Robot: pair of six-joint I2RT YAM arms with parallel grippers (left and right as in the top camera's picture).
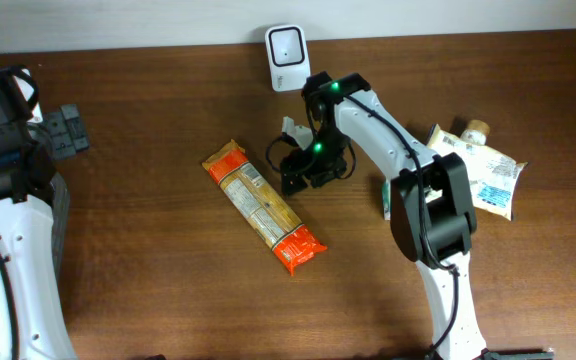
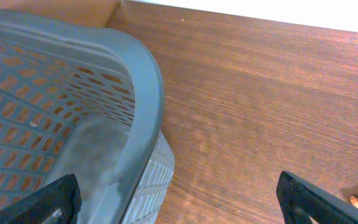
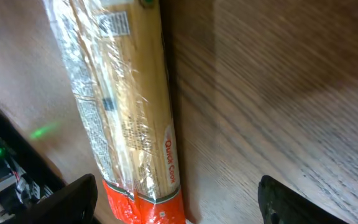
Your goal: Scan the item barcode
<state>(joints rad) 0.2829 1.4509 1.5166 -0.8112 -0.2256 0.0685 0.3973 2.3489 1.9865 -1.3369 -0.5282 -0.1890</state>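
Observation:
A long spaghetti packet (image 1: 263, 207) with orange ends lies diagonally on the wooden table. In the right wrist view the packet (image 3: 126, 112) rests flat on the wood, its orange end close to the left finger. My right gripper (image 3: 179, 205) stands open above it, jaws wide apart and gripping nothing. In the overhead view the right gripper (image 1: 303, 172) hovers just right of the packet's upper half. A white barcode scanner (image 1: 285, 45) stands at the table's back edge. My left gripper (image 2: 179, 205) is open and empty over a grey basket's rim (image 2: 145, 81).
Two printed pouches (image 1: 483, 170) lie at the right, beside the right arm's elbow. The grey basket fills the left side of the left wrist view, with bare wood to its right.

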